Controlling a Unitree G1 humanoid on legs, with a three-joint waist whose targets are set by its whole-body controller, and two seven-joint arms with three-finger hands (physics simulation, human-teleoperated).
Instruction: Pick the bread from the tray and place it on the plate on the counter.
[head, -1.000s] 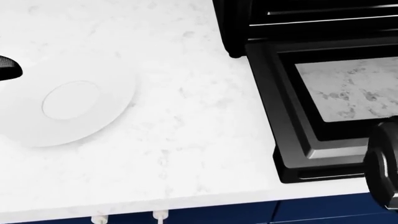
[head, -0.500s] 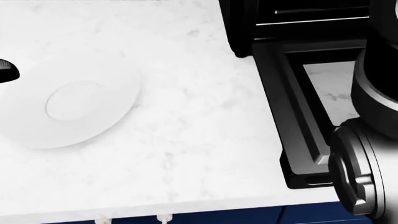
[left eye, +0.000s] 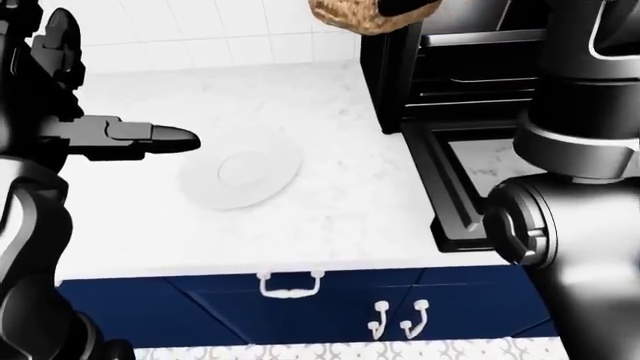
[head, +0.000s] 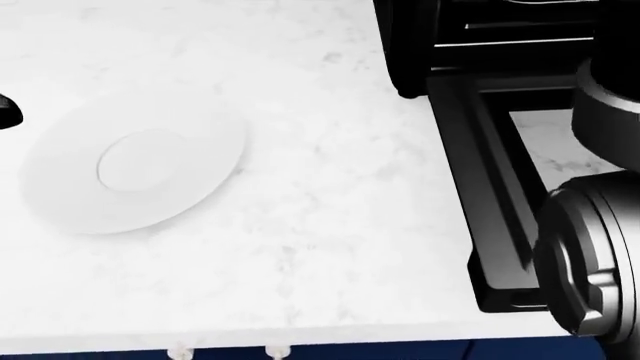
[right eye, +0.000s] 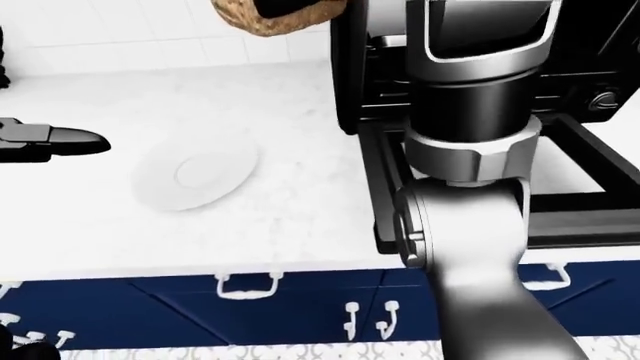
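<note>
the whole head view has slid a little to the right and down since a second ago, so the camera moved: the plate (head: 135, 171) now sits further right and slightly lower on the counter (head: 330, 225), and the black oven door (head: 490, 217) edge has drifted right too. the right arm (head: 590, 255) has risen into the head view's right side, its big round joint now covering most of the marble-patterned panel that showed plainly before. the dark fingertip (head: 6, 112) of the left hand at the left edge shows less than it did.
</note>
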